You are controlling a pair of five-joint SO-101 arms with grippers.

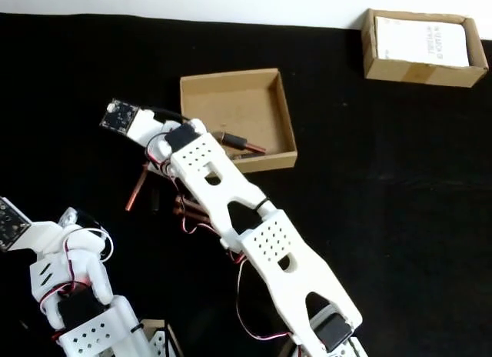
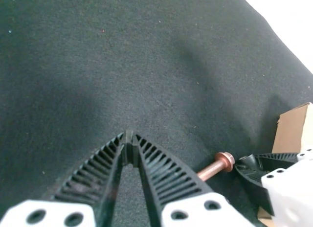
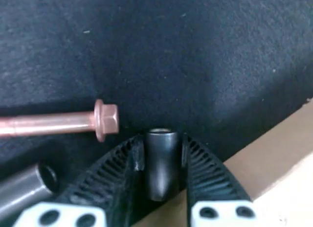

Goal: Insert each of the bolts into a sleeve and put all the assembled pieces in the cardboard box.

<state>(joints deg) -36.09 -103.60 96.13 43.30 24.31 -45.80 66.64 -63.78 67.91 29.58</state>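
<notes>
Right gripper part open around sleeve, left of box mid-frame, probably to take the bolt lying beside. Left gripper together, empty, lower left.

Coppery metal bolt; smooth dark sleeve

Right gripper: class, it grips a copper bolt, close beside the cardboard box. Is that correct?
No. The right gripper is part open around a black sleeve, not a copper bolt; the bolt lies loose on the black cloth next to it. It is indeed close beside the cardboard box. The right wrist view shows this.
</notes>
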